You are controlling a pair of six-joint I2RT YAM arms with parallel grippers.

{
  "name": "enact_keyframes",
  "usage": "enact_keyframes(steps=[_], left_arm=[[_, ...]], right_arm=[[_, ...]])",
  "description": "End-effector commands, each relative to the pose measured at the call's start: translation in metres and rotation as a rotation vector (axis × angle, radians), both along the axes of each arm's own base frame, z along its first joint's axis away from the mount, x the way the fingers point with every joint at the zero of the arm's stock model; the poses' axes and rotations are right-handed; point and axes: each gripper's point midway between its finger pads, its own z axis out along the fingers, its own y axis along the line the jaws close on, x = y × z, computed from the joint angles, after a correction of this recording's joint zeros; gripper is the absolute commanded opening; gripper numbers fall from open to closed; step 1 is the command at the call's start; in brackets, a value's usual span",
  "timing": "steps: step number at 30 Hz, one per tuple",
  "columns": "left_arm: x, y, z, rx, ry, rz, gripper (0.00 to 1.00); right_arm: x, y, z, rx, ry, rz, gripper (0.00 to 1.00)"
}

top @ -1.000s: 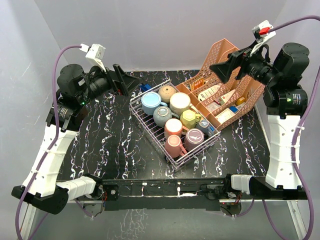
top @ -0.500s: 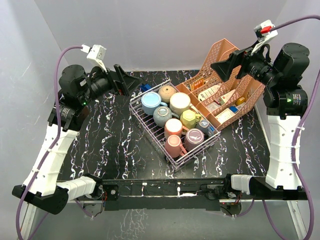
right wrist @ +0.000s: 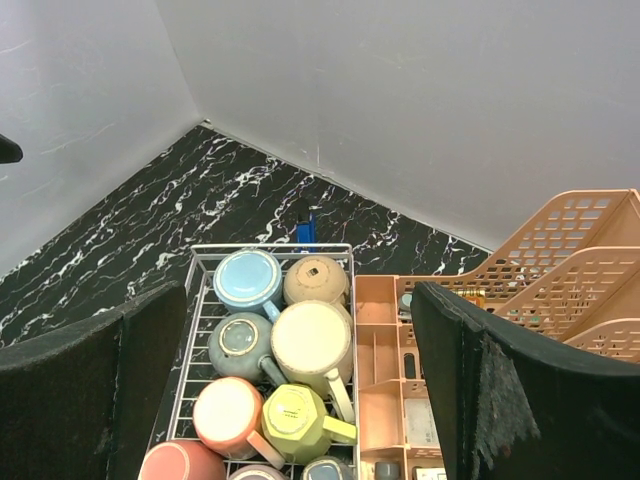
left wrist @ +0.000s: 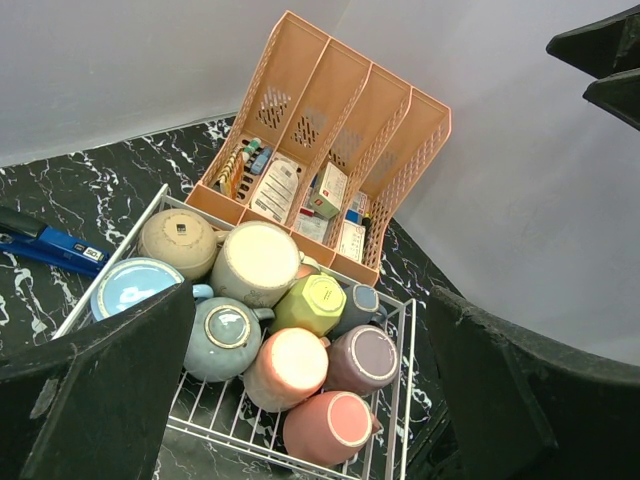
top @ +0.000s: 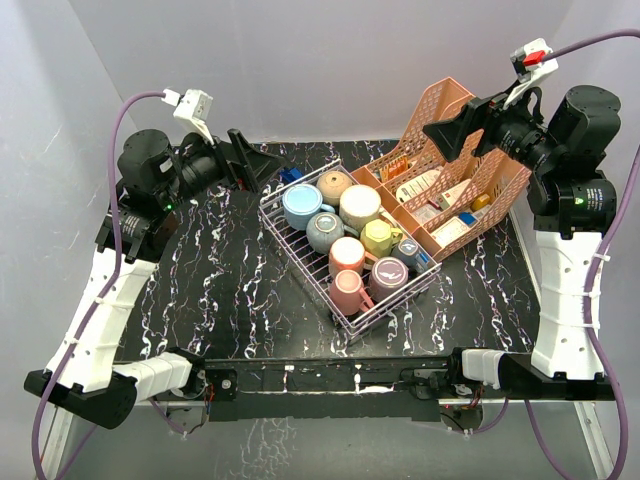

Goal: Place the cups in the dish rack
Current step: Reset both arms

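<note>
The dish rack [top: 300, 265] sits mid-table with several cups upside down in it: light blue [top: 301, 206], tan [top: 334, 184], cream [top: 359, 206], grey-blue [top: 325, 231], yellow [top: 379, 237], pink [top: 349, 291] and mauve [top: 387, 277]. My left gripper [top: 262, 165] hangs open and empty above the table, left of the rack's back corner. My right gripper [top: 437, 140] hangs open and empty, high over the organiser. In the left wrist view the rack [left wrist: 405, 380] lies below the open gripper [left wrist: 310, 290]. The right wrist view shows the cream cup [right wrist: 312, 340] beneath the open gripper [right wrist: 300, 290].
A salmon-pink lattice file organiser [top: 450, 190] holding small packets leans right against the rack's far side. A blue stapler-like tool [top: 290, 175] lies on the black marble table [top: 220, 290] just behind the rack. White walls close in the back and both sides.
The right gripper and the left arm have barely moved. The cups and rack have not moved.
</note>
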Motion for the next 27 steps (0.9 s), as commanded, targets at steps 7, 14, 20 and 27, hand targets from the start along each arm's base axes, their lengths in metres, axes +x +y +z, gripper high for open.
enact_keyframes(steps=[7, 14, 20, 27], left_arm=[[-0.0056, 0.002, 0.0225, -0.021, -0.075, -0.011, 0.97], [-0.0062, 0.0002, 0.0212, -0.032, -0.074, -0.021, 0.97], [-0.0058, -0.0003, 0.0206, -0.032, -0.075, -0.022, 0.97], [-0.0056, 0.0001, 0.0195, -0.031, -0.075, -0.021, 0.97]], right_arm=[[-0.0081, -0.0022, 0.0292, 0.006, -0.094, -0.018, 0.98], [-0.0073, -0.0029, 0.0269, 0.007, -0.089, -0.024, 0.98], [-0.0073, -0.0033, 0.026, 0.007, -0.087, -0.026, 0.98], [-0.0061, -0.0028, 0.0218, 0.012, -0.075, -0.024, 0.98]])
